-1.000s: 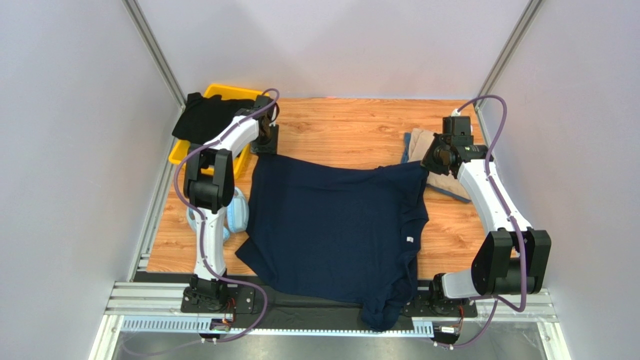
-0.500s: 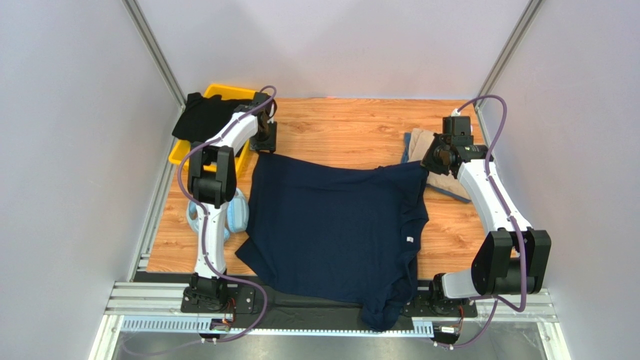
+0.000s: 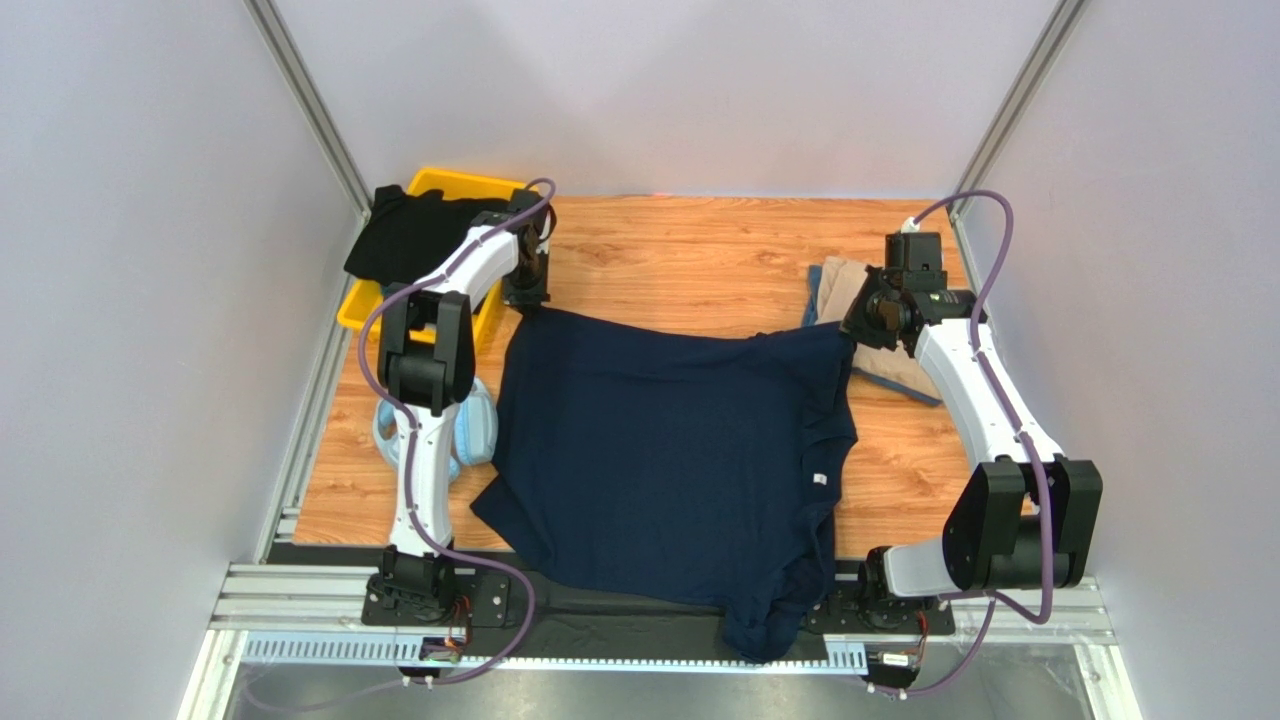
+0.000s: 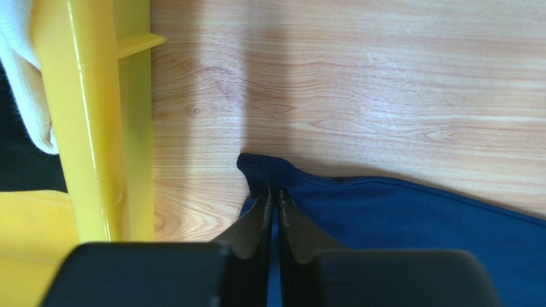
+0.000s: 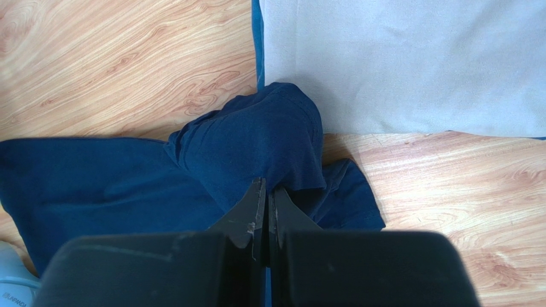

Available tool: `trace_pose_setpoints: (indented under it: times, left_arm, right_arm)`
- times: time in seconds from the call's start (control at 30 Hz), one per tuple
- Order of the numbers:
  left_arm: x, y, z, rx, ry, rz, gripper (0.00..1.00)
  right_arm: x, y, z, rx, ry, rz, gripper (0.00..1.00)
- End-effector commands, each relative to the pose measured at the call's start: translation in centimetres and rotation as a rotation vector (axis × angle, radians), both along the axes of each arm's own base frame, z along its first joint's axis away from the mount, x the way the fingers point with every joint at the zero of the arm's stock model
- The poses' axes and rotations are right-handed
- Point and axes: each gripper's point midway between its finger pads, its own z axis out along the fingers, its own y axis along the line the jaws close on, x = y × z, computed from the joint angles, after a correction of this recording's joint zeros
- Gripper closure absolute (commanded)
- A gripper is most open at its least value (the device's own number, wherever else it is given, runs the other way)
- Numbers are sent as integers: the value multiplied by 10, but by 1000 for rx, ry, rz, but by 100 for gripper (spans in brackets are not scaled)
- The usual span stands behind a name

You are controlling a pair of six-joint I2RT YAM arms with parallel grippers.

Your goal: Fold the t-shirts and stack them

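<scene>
Left gripper [image 4: 272, 192] newly pinched onto navy shirt [image 3: 661, 450] upper-left corner, shirt spread mid-frame, hem hanging off lower centre, right gripper [image 5: 265, 188] clenched on its upper-right fold beside tan shirt [image 3: 890, 365], black shirt [image 3: 403, 237] over bin [image 3: 458, 183] upper left

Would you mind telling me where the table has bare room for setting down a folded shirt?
The far edge has bare wood, between the yellow bin and the tan shirt, beyond the navy shirt. The left is crowded: headphones, bin.
</scene>
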Motion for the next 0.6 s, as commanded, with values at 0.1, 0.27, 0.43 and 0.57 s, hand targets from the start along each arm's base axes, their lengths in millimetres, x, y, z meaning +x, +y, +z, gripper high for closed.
trace_pose_setpoints:
  times: [0.1, 0.27, 0.43, 0.57]
  left_arm:
    - [-1, -2, 3, 28, -1, -12, 100]
    - [3, 5, 18, 52, -71, 8, 100]
    - [6, 6, 43, 52, -134, 13, 100]
    - [8, 8, 91, 40, -233, 28, 100]
  right_arm:
    - [5, 0, 8, -2, -55, 14, 100]
    - [6, 1, 1, 6, -45, 11, 100]
    - [2, 1, -7, 6, -27, 9, 100]
    - [9, -1, 1, 13, -57, -14, 100]
